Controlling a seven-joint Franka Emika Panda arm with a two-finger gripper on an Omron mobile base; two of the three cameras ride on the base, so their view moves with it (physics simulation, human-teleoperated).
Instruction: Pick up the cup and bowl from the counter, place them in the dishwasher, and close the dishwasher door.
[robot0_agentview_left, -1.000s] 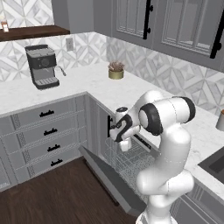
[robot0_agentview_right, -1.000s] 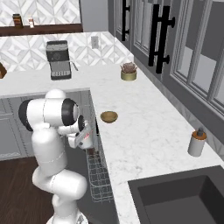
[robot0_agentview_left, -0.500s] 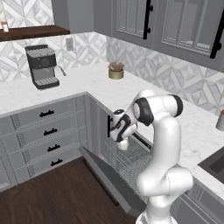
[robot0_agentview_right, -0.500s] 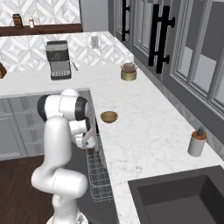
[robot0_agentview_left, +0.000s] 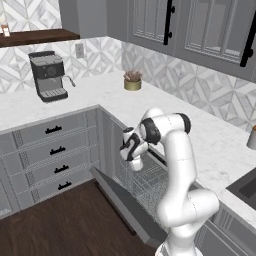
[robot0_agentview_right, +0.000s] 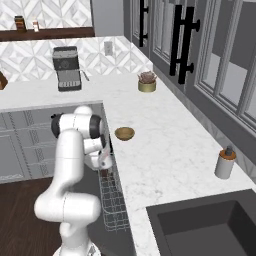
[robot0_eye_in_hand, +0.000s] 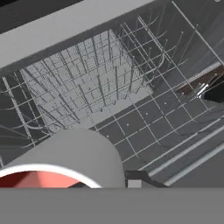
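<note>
One cup (robot0_eye_in_hand: 65, 157) — clasped by the gripper (robot0_eye_in_hand: 109, 183) — above the dishwasher (robot0_agentview_left: 150, 192) rack.

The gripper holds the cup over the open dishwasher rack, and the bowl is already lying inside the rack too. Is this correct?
Not quite. The bowl is not in the rack; the right base view shows it on the counter. The rest holds: the gripper holds the cup over the open dishwasher rack.
</note>
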